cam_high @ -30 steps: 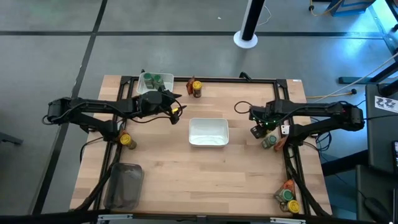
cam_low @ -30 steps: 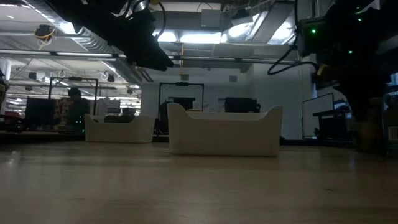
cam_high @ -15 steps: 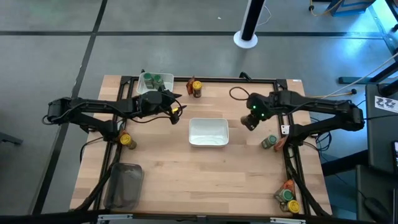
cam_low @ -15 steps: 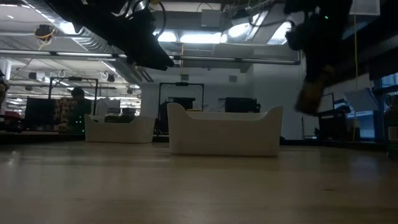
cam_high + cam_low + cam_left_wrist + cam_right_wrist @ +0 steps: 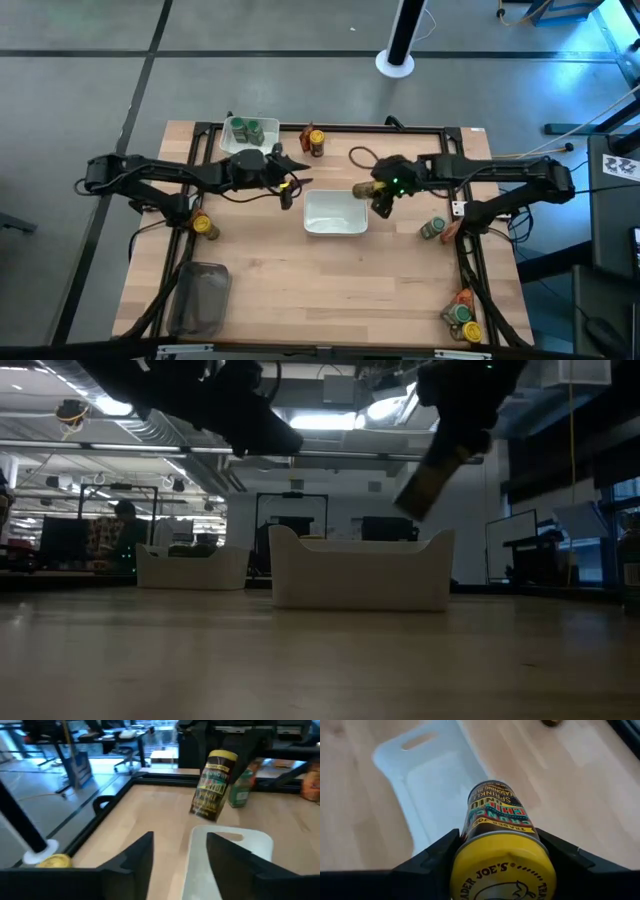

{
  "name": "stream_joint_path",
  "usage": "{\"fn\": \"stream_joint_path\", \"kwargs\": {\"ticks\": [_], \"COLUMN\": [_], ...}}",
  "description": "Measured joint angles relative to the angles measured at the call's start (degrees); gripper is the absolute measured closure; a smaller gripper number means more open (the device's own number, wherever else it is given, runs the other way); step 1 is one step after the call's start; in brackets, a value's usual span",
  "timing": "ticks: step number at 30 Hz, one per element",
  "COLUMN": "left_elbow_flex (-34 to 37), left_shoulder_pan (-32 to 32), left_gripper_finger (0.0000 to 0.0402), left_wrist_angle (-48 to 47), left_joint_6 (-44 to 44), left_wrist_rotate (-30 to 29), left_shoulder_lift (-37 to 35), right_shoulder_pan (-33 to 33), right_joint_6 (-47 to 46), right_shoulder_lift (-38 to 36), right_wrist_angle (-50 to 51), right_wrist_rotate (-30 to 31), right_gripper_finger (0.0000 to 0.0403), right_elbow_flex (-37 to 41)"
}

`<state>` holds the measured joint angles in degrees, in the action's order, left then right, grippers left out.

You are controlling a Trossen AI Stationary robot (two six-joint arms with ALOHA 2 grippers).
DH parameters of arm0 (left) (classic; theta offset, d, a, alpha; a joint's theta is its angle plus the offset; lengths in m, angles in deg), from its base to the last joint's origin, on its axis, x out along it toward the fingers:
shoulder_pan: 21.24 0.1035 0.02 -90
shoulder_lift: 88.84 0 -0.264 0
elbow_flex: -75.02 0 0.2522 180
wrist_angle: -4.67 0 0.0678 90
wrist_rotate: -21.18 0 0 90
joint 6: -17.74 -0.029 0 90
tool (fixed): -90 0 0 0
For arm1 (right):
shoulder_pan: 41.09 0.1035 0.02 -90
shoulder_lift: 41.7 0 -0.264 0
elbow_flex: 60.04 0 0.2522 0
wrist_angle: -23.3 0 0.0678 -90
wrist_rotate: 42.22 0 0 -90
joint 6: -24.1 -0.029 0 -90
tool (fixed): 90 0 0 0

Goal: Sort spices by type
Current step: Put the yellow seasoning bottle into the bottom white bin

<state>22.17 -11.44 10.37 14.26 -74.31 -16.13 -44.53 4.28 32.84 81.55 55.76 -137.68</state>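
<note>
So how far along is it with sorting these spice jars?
Early on. Two green-lidded jars already sit in the far white tray. The right gripper holds a yellow-lidded jar over the empty middle tray; the left gripper hovers open beside that tray, holding nothing. Still loose: jars at the far edge, left, right and near-right corner.

The white tray [image 5: 335,212] stands mid-table — bare wood lies open in front of it. Above its right rim the right gripper [image 5: 380,196], clamped on a yellow-lidded jar [image 5: 500,845], blocks the way.
</note>
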Motion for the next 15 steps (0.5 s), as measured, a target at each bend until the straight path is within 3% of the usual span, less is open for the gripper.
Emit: {"fn": "stream_joint_path", "kwargs": {"ticks": [9, 15], "left_elbow_flex": [-0.55, -2.69], "left_shoulder_pan": [-0.07, -0.22], "left_gripper_finger": [0.0353, 0.0396], "left_wrist_angle": [3.96, 3.51], "left_joint_6": [-1.35, -2.89], "left_wrist_rotate": [6.68, 11.27], "left_shoulder_lift": [3.87, 8.05], "right_shoulder_pan": [2.45, 2.45], "right_joint_6": [2.47, 5.16], "right_shoulder_lift": [4.51, 4.86], "right_wrist_angle": [-8.21, -12.56], "right_wrist_rotate": [-0.01, -0.01], "right_gripper_finger": [0.0176, 0.0176], "right_elbow_flex": [-0.02, -0.02]}}
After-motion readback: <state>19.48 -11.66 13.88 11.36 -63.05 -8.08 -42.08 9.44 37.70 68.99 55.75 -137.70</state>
